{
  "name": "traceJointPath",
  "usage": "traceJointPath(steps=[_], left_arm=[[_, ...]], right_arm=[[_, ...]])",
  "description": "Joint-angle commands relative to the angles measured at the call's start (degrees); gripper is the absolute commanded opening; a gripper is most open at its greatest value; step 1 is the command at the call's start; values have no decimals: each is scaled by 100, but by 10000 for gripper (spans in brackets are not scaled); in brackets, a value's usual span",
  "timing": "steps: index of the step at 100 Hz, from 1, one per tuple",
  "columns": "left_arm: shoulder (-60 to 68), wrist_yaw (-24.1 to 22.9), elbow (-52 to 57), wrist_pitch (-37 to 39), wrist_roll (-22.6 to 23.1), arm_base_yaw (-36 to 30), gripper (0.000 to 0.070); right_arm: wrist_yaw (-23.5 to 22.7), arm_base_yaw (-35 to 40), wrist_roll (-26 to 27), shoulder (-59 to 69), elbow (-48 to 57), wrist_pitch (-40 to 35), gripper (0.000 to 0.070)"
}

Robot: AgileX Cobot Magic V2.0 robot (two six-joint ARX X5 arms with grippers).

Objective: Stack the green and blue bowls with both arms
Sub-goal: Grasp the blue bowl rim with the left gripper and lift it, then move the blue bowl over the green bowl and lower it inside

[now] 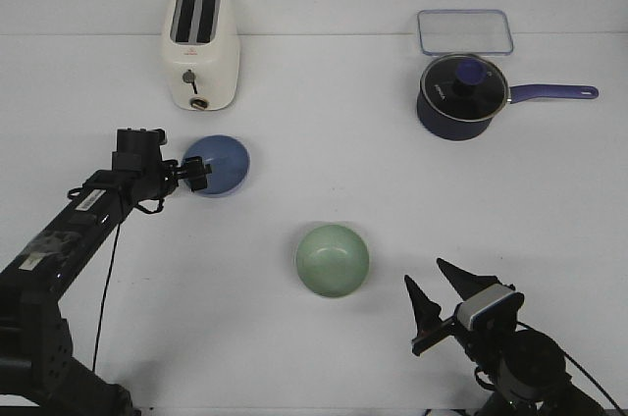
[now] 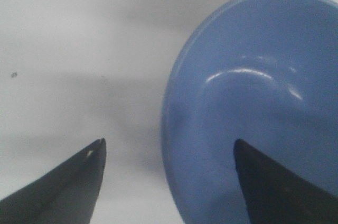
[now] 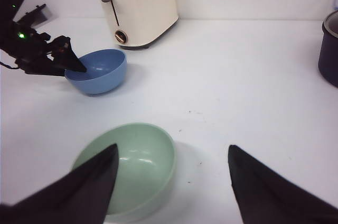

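The light blue bowl (image 1: 221,164) sits on the white table in front of the toaster. My left gripper (image 1: 199,175) is open at the bowl's left rim, one finger inside the bowl and one outside, astride the rim (image 2: 171,129). The bowl also shows in the right wrist view (image 3: 100,70). The pale green bowl (image 1: 333,259) sits near the table's middle. My right gripper (image 1: 432,284) is open and empty, to the right of and nearer than the green bowl (image 3: 134,163), apart from it.
A cream toaster (image 1: 200,46) stands at the back left. A dark blue lidded saucepan (image 1: 461,94) with a long handle stands at the back right, with a clear lidded container (image 1: 465,31) behind it.
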Motion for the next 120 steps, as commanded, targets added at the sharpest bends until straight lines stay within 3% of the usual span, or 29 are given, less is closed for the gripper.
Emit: traceJointPath(steps=[1, 11, 31, 48, 79, 108, 120], left_arm=[[184, 13, 114, 129, 76, -31, 327], [264, 9, 114, 232, 74, -59, 271], [278, 11, 114, 409, 76, -79, 3], [208, 76, 116, 382, 76, -85, 9], [-1169, 960, 116, 28, 105, -365, 9], [-1784, 946, 9, -640, 195, -1934, 9], [-1698, 605, -177, -463, 37, -2673, 9]], right_arm=[[17, 48, -28, 26, 26, 61, 427], [17, 48, -28, 26, 26, 59, 427], [17, 48, -26, 26, 26, 63, 427], [15, 48, -26, 26, 26, 63, 427], [44, 48, -33, 26, 26, 63, 427], [166, 48, -48, 26, 26, 66, 427], [164, 48, -48, 26, 26, 77, 427]])
